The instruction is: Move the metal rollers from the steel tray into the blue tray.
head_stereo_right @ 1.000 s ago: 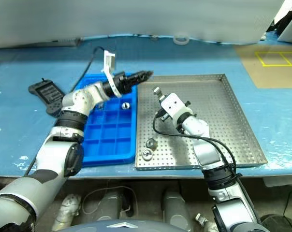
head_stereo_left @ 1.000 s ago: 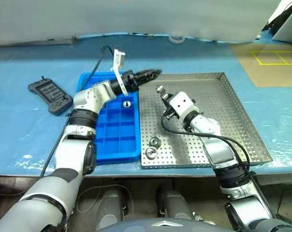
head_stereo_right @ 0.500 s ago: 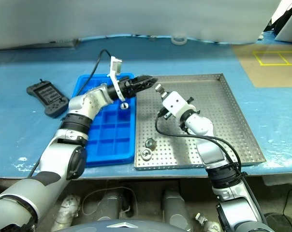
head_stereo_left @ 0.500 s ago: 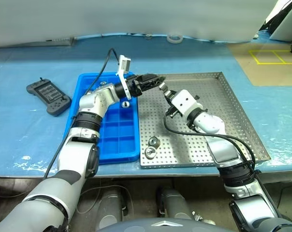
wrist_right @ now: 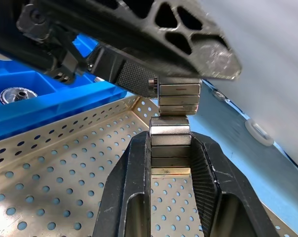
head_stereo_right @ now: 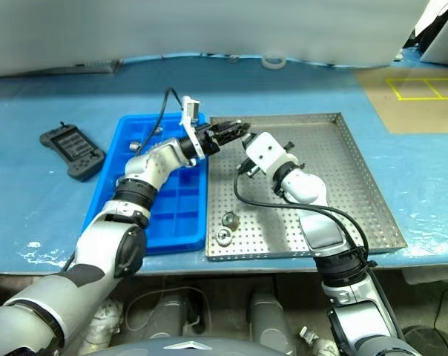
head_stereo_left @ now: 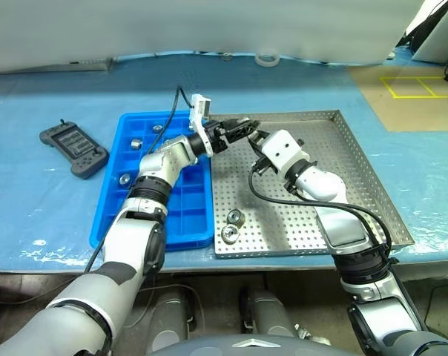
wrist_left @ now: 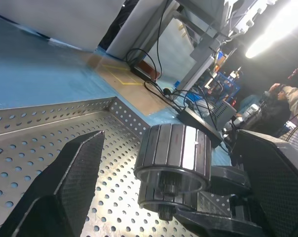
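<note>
Controller [head_stereo_left: 74, 147] left of blue tray [head_stereo_left: 111, 194], tape roll [head_stereo_left: 267, 58] beyond steel tray [head_stereo_left: 357, 178]

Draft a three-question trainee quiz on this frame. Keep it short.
1. True or false: the right pincer is shut on a metal roller.
2. How many loose rollers lie on the steel tray? A) none B) two C) five
3. Fill in: the left pincer has its fingers ____ on either side of the held roller.

Key: 1 true; 2 B; 3 open.
</note>
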Tool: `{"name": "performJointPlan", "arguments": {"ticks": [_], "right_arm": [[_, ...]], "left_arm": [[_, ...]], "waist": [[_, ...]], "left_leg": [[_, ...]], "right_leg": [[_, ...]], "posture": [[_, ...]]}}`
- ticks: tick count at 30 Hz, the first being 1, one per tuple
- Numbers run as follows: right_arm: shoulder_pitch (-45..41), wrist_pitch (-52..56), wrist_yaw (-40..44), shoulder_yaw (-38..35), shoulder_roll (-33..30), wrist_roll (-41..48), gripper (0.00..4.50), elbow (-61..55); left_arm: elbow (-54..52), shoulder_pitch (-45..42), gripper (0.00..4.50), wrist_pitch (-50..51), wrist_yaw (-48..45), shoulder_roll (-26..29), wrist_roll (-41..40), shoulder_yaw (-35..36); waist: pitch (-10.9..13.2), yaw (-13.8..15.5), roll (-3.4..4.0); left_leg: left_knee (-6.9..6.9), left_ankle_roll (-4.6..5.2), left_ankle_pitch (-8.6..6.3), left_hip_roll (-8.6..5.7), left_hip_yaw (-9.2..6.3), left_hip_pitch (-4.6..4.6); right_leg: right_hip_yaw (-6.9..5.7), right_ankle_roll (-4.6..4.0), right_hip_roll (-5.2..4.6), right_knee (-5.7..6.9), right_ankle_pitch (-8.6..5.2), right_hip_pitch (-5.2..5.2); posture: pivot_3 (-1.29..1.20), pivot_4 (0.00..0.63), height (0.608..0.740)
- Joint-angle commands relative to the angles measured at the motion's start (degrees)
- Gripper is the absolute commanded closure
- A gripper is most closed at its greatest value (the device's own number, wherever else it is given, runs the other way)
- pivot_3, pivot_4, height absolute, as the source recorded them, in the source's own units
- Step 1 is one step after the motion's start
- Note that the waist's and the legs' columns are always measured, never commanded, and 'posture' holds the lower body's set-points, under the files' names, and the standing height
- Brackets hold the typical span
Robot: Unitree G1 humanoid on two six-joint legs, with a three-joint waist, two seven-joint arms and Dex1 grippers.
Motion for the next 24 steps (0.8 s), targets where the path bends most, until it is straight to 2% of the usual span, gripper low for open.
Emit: {"name": "performJointPlan", "arguments": {"ticks": [1, 8, 11, 14, 24], "right_arm": [[-0.4, -0.6, -0.1, -0.5, 0.1, 0.3, 3.47, -2.6], [-0.1, -0.3, -0.3, -0.7, 0.1, 0.2, 3.47, -2.9], [-0.1, -0.5, -0.4, -0.8, 0.0, 0.2, 3.47, -2.6], [-0.1, -0.5, -0.5, -0.8, 0.0, 0.1, 3.47, -2.5], [-0.1, -0.5, -0.5, -0.2, 0.4, 0.0, 3.47, -2.4]], "left_arm": [[-0.9, -0.9, 0.01, -0.3, 0.1, -0.9, -0.3, 0.3], [-1.5, 0.6, 0.01, -1.3, -0.6, -1.0, 1.8, -1.8], [-1.1, 0.0, 0.63, -1.0, -0.4, -1.1, 1.0, -0.9], [-0.9, -0.2, 1.56, -1.5, 0.4, -1.2, 1.7, -0.8], [-0.4, -1.0, 1.56, -1.3, 2.3, -1.4, 0.3, 1.6]], "waist": [[0.0, 0.1, 0.0], [0.0, 0.0, 0.0], [0.0, 0.0, 0.0], [0.0, 0.0, 0.0], [0.0, 0.0, 0.0]], "left_leg": [[0.0, 0.01, 0.0, 0.0, 0.0, -0.03], [0.01, 0.03, -0.01, 0.0, 0.0, -0.02], [0.01, 0.02, -0.01, 0.0, 0.0, -0.03], [0.01, 0.02, -0.01, 0.0, 0.0, -0.02], [0.01, 0.03, -0.01, 0.0, 0.0, -0.03]], "right_leg": [[0.0, 0.0, 0.0, -0.01, 0.0, -0.01], [0.0, 0.0, 0.0, 0.0, 0.0, -0.02], [0.0, 0.0, -0.01, 0.0, 0.0, -0.02], [0.0, 0.0, -0.01, 0.0, 0.0, 0.0], [0.0, 0.0, -0.01, -0.01, 0.0, -0.02]], "posture": [[-0.33, 0.15, 0.74], [-0.33, 0.15, 0.74], [-0.33, 0.15, 0.74], [-0.33, 0.15, 0.74], [-0.33, 0.15, 0.74]]}}
